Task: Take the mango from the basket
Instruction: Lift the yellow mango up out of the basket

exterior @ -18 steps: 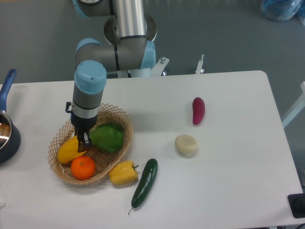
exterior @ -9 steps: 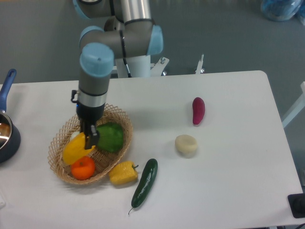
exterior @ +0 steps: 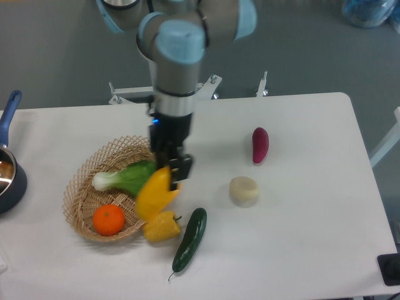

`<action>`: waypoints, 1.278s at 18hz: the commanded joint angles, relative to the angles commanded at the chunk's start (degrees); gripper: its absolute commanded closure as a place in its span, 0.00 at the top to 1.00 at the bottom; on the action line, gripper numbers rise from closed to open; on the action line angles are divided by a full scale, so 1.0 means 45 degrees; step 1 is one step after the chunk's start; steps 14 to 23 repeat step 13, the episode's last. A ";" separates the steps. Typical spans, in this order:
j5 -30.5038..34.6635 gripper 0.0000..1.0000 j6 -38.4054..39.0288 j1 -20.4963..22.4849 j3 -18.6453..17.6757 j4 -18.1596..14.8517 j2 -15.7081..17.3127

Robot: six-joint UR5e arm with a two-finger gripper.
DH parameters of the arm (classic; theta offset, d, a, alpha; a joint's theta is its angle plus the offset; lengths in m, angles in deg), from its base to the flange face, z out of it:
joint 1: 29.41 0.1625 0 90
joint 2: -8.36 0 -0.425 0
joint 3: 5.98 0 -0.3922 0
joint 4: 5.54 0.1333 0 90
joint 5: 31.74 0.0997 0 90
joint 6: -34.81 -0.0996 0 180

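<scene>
My gripper (exterior: 173, 172) is shut on the mango (exterior: 154, 192), a smooth elongated yellow-orange fruit. It hangs tilted from the fingers, lifted above the right rim of the tan wicker basket (exterior: 84, 182). The basket holds a round orange (exterior: 109, 219) and a green leafy vegetable (exterior: 130, 177). The arm reaches down from the top of the view over the basket's right side.
A lumpy yellow bell pepper (exterior: 162, 227) and a dark green cucumber (exterior: 190, 239) lie just right of the basket, below the mango. A cream round item (exterior: 244, 190) and a purple sweet potato (exterior: 260, 144) lie further right. A blue pot (exterior: 9, 172) sits at the left edge.
The gripper has lifted the mango out of the basket and carried it up and to the right. The green vegetable in the basket is now uncovered.
</scene>
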State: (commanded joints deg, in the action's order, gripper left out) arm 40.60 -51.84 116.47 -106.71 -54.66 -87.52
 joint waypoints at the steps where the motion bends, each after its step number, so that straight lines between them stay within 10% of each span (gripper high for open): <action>1: 0.0019 0.41 -0.0099 0.0274 0.0254 -0.0294 -0.0058; 7: 0.0020 0.41 -0.1115 0.1681 0.1740 -0.0961 -0.1210; 23: -0.0039 0.41 -0.1193 0.2365 0.1722 -0.1019 -0.1211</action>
